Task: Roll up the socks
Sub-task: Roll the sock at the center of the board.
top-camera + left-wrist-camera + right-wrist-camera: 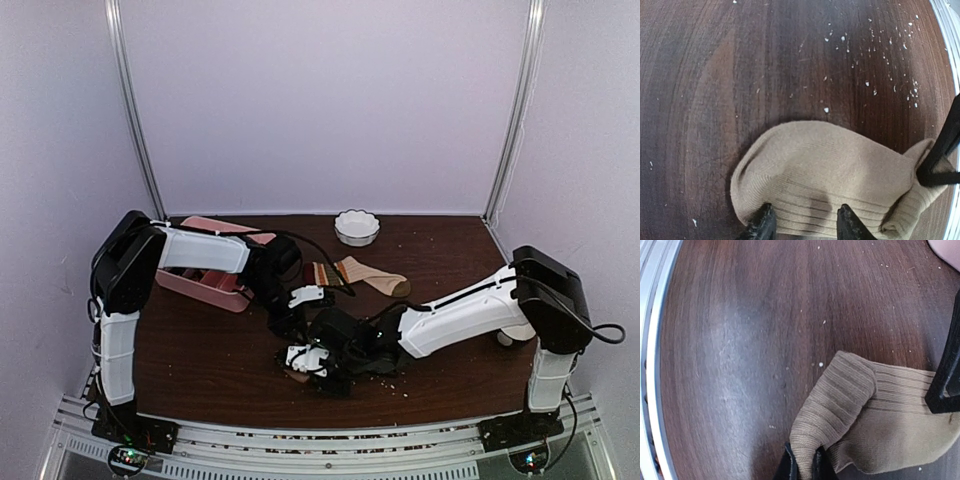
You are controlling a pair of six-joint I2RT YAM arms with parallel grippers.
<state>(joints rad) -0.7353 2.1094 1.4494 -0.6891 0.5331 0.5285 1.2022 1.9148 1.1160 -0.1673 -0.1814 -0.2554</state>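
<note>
The tan sock [830, 170] is seen lower-centre in the wrist views, straddled by the half-spread left gripper [805, 227], its cuff pinched in the right gripper [804, 467]. The striped sock [365, 272] is shown only overhead, mid-frame. Bare desk [715, 75] is seen beyond.

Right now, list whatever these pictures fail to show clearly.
- Top view: plain tan ribbed knit sock, mostly hidden beneath left gripper and right gripper.
- Top view: pink compartment tray, middle covered by the left arm.
- Right wrist view: that sock's far end, cut by the right edge.
</note>
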